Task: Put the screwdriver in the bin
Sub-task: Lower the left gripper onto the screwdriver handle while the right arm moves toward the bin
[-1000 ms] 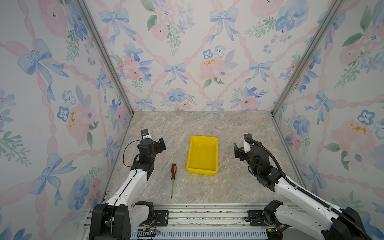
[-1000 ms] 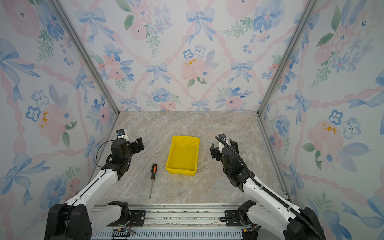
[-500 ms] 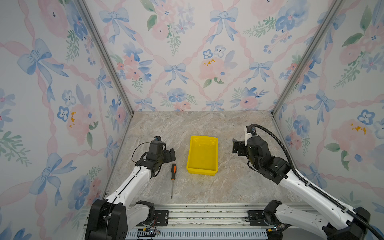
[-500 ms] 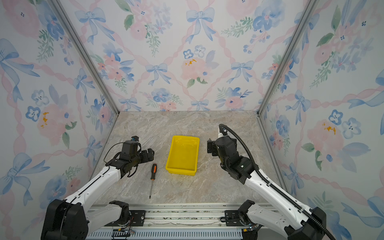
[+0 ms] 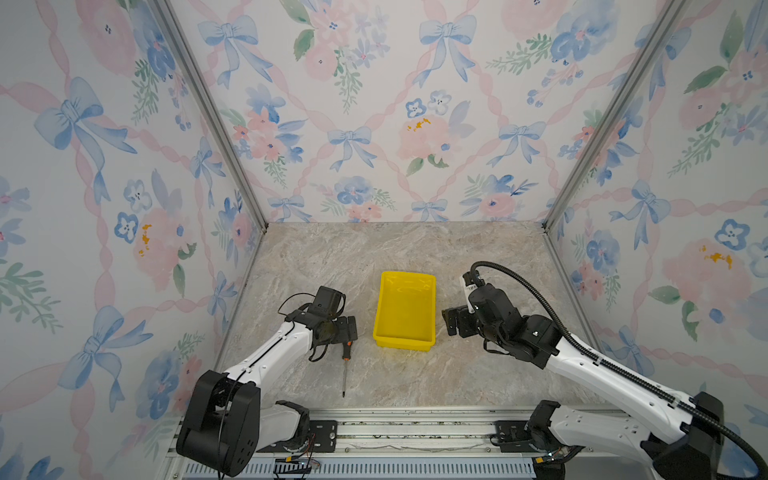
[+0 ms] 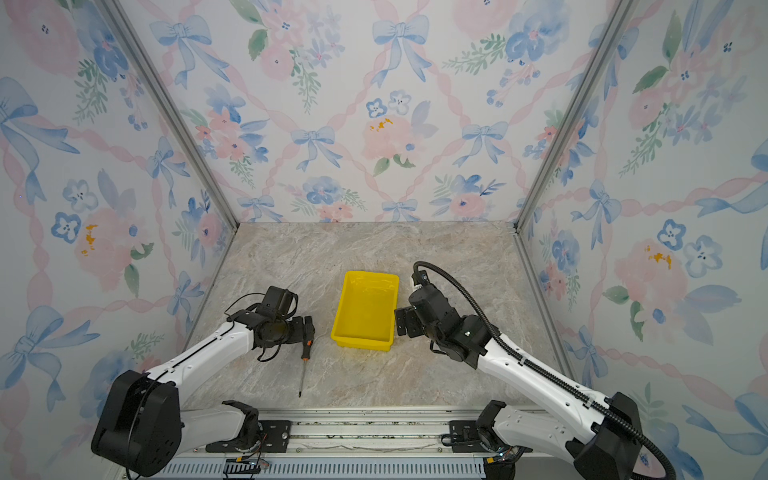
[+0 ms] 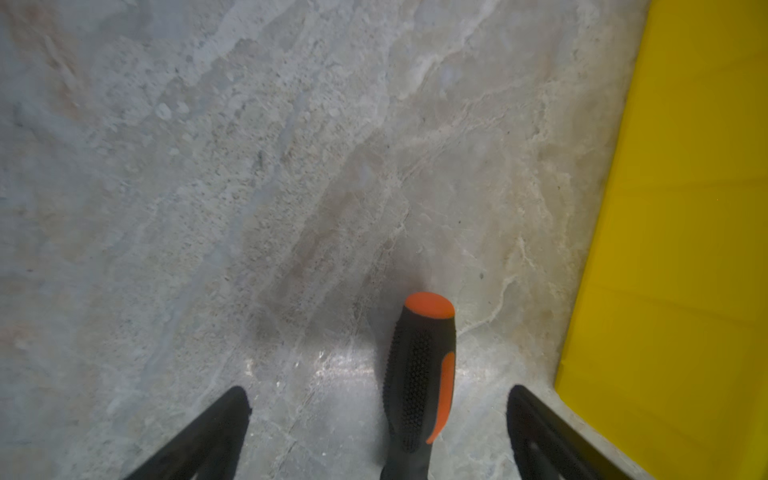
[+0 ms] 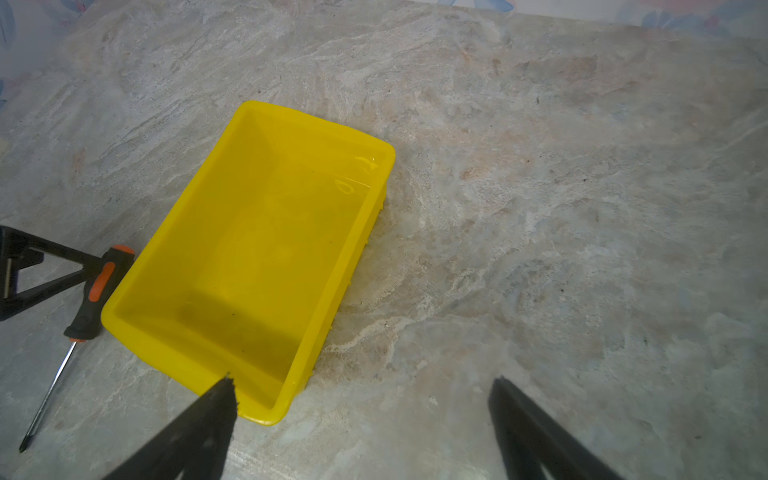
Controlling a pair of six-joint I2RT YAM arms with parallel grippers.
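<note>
**Left hand (image 5: 348, 328) lines up on the screwdriver (image 7: 417, 374) beside the yellow bin (image 5: 404, 344)**

Within the past second the left hand has swung in from the table's (image 5: 395, 249) left edge. Its jaws now stand wide on either side of the black-and-orange handle, apparently not yet touching it. The screwdriver lies flat on the table just left of the empty bin, shaft pointing toward the robot. The right hand (image 5: 455, 322), also spread wide and empty, has drifted to the bin's right wall. The grasp looks next.
</note>
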